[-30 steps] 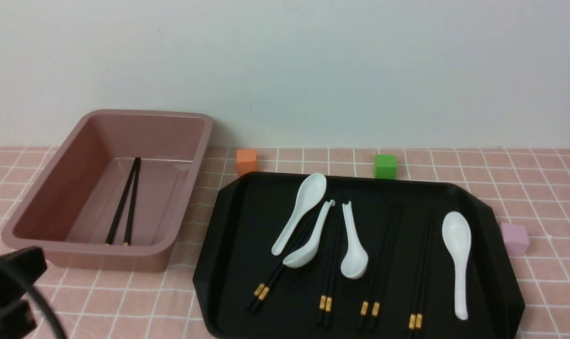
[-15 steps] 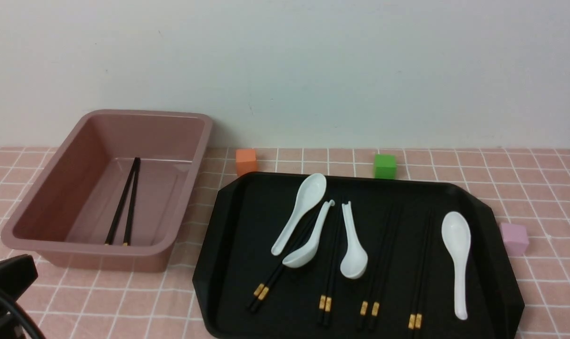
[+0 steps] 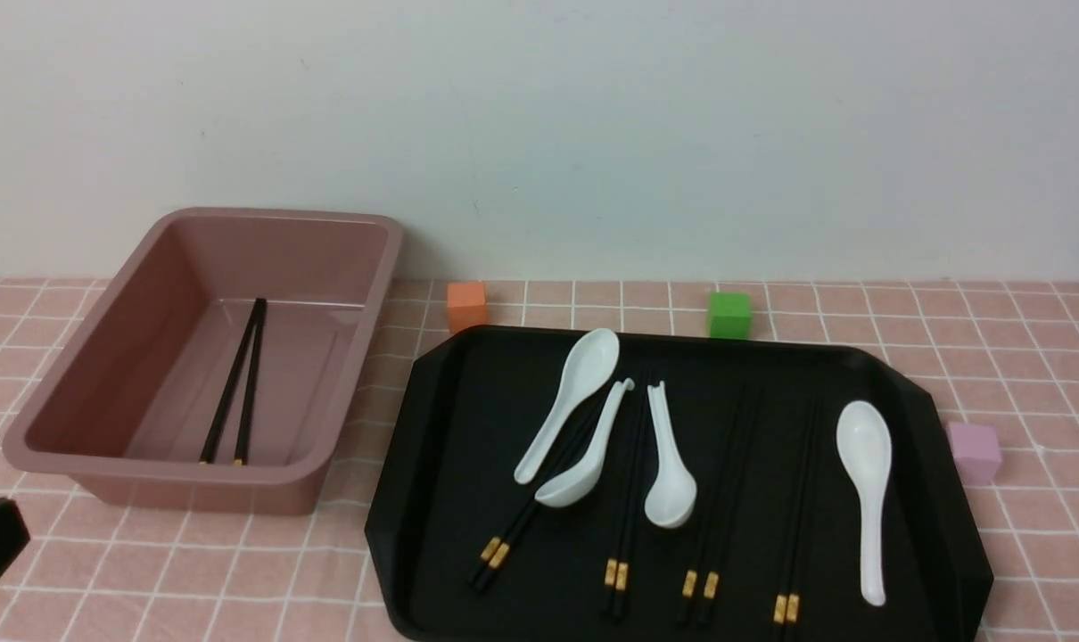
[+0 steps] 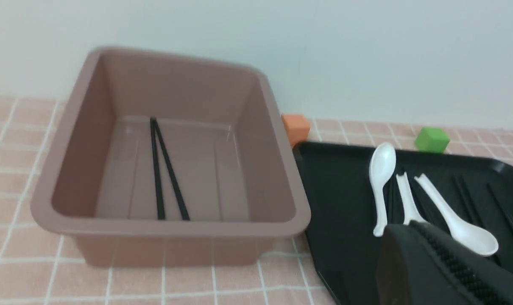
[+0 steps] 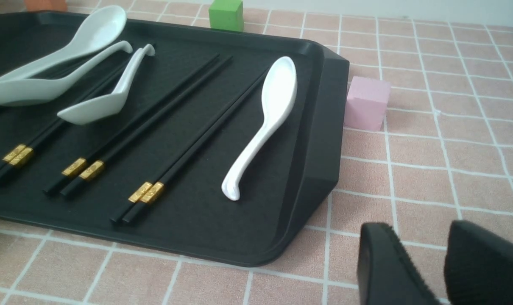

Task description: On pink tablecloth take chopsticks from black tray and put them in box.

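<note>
Reaching for the next pair is where trouble looks likeliest. One pair of chopsticks point(image 3: 236, 383) lies on the floor of the box point(image 3: 361, 294), which stands on the pink tablecloth point(image 3: 1021, 357) just beside the black tray point(image 3: 432, 499). Four more pairs lie on the tray, gold bands toward the robot.

The leftmost pair point(image 3: 504, 539) runs slantwise under the bowl of a white spoon point(image 3: 584, 464). The second pair point(image 3: 624, 526) lies between that spoon and a neighbouring spoon point(image 3: 669, 473), close to both. Lifting either pair would probably drag or tip a spoon, which might even ride along into the box. The third pair point(image 3: 713, 526) lies clear, and the fourth pair point(image 3: 794, 526) lies just beside a long spoon point(image 3: 865, 481).

The sticks are thin and lie flat, so fingers coming down off-centre may catch only one stick or skid off both. A grip near one end would let the far tips droop and snag the box's rim.

The left gripper point(image 4: 409, 237) is closed and holds nothing, well up in front of the box; it has to open before it can take anything. The right gripper point(image 5: 422, 231) has its fingers apart and empty, over the cloth past the tray's right corner. A pink cube point(image 5: 366, 103) sits near enough to be knocked by a careless swing
</note>
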You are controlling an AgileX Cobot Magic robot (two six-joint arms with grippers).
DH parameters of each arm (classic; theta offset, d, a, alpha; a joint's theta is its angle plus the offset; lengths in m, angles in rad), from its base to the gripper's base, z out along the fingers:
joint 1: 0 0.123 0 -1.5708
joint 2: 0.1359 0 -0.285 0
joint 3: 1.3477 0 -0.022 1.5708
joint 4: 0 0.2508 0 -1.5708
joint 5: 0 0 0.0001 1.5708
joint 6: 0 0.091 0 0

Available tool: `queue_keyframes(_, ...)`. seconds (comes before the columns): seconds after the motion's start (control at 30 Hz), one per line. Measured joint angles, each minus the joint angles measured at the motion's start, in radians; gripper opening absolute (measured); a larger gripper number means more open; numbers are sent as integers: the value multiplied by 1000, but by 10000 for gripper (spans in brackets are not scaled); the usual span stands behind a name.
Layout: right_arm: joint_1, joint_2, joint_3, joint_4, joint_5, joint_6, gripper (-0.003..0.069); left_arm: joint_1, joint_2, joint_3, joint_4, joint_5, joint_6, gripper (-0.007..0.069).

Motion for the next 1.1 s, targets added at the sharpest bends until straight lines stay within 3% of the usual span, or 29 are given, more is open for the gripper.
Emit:
queue_keyframes(0.2, 0, 0, 0, 0, 0, 0, 240, 119, -115, 118, -97, -59, 152, -13)
queue_keyframes(0.37, 0, 0, 0, 0, 0, 0, 240, 212, -177, 193, -161, -61, 178, -13)
queue_keyframes(0.57, 0, 0, 0, 0, 0, 0, 240, 214, -254, 285, -173, -61, 178, -13)
queue_keyframes(0.77, 0, 0, 0, 0, 0, 0, 240, 216, -262, 334, -206, 90, 178, -13)
queue_keyframes(1.1, 0, 0, 0, 0, 0, 0, 240, 216, -262, 334, -222, 94, 178, -13)
